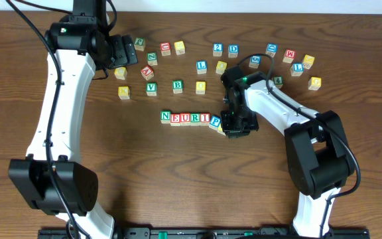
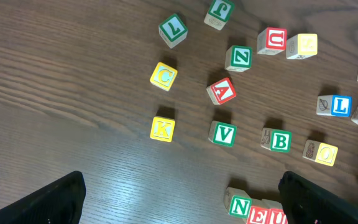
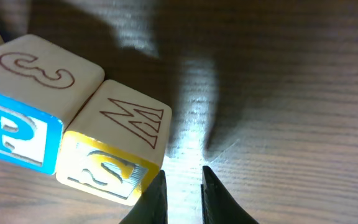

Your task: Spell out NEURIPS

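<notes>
Across the worktop, the overhead view gave me both arms at once. The left arm stretched long from its base at the near-left edge up to the far left, and the left gripper hung over the scattered cubes there. The right arm folded back from its near-right base toward the centre. Its wrist was tipped down and the right gripper sat low at the right end of the NEURIPS row.

That row lay mid-worktop. Green N, red E, red U, green R and red I made five cubes side by side in a line, with the blue P turned askew at its end. A seventh, the yellow-faced cube, lay just past the P and a little toward the near edge, half hidden under the gripper. Beyond the row I counted roughly twenty loose cubes.

Only the right wrist view showed that last joint up close. The yellow-faced cube touched the P and was turned slightly askew. The gripper's fingers stood just beside it, almost pressed together with a sliver of wood between them, pinching nothing. I could not read its letter.

Only the left wrist view showed the left gripper's fingers spread wide and empty. Below them lay about a dozen loose cubes, among them a yellow K, a green V and a green B. The N, E and U sat at the frame's bottom edge.
</notes>
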Robot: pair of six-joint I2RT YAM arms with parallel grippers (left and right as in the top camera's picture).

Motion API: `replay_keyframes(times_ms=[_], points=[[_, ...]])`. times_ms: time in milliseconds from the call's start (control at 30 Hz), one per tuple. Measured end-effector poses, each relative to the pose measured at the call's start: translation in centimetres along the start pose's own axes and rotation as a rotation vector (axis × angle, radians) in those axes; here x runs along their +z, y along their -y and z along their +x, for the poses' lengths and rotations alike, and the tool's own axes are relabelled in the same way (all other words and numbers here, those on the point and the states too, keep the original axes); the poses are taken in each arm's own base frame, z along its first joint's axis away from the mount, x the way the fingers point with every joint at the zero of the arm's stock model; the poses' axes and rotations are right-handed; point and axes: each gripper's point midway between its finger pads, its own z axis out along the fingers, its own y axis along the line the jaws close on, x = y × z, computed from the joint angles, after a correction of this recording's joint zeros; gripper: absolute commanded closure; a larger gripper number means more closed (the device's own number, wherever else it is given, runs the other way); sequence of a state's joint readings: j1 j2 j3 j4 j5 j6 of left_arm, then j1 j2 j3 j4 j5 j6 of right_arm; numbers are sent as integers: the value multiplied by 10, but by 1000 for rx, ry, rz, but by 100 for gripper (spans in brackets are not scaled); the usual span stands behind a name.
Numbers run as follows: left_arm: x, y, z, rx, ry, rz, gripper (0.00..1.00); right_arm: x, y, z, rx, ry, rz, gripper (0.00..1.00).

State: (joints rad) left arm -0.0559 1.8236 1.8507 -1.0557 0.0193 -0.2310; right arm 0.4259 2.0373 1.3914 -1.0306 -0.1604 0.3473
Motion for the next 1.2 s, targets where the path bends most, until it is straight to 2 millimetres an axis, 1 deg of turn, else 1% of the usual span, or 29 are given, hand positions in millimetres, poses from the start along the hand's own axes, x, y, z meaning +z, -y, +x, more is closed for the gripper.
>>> replay_keyframes(times_ms=[133,300,700,833,933,1000,1100,1133,1200], points=[[0,0,0,0,0,0,2,0,-1,-7,-3,30,-7,85],[0,0,0,0,0,0,2,-2,-9,-27,-16,110,-35,84],[0,0,0,0,-1,0,2,-4,-10,-42,-19,169,-53,79],[0,0,0,0,-1,0,2,-4,-9,-42,-20,167,-53,78],[0,0,0,0,-2,-1,2,-5,-5,-33,-23,126,-37,78],[0,0,1,0,-2,-1,1,-9,-2,-25,-24,90,-25,79],[0,-1,5,1,-20,-6,7,-14,-1,-17,-30,59,-15,81],[0,-2,6,2,-26,-7,12,-15,-1,-14,-31,48,-12,82],[0,-3,11,9,-43,-13,30,-16,-2,-9,-39,30,-8,83]])
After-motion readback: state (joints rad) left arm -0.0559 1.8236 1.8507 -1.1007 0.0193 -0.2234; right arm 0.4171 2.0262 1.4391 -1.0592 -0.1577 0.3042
